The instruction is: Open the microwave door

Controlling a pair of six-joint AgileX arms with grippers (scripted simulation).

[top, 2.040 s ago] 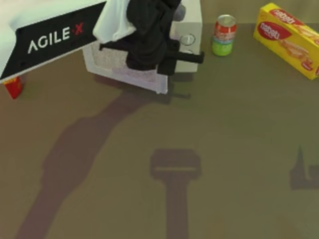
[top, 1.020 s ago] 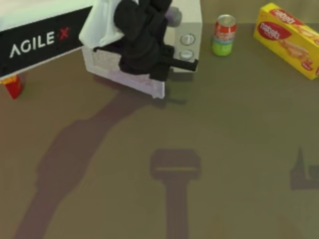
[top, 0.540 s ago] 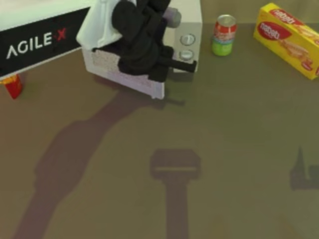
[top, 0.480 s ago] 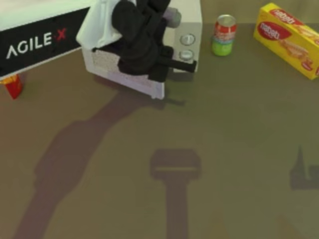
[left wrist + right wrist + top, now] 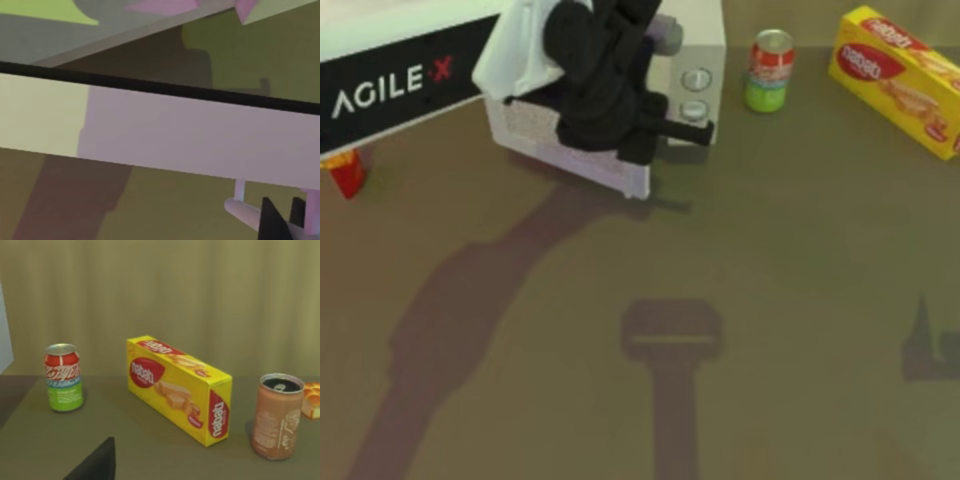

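Note:
The off-white microwave stands at the table's back, left of centre, with two round grey knobs on its front. Its door, with a speckled mesh window, stands swung partly out from the front, the free edge nearest the table's middle. My left gripper hangs over that edge. In the left wrist view its dark fingers are shut on the door's pale bar handle. My right gripper is out of the top view and shows only as a dark part in its own wrist view.
A red and green can stands right of the microwave, and a yellow biscuit box lies at the back right. A small red item sits at the left edge. A brown can stands right of the box.
Over two seconds my left arm has shifted left, and the door's free edge has moved a little with it. Nothing has visibly moved in the last half second.

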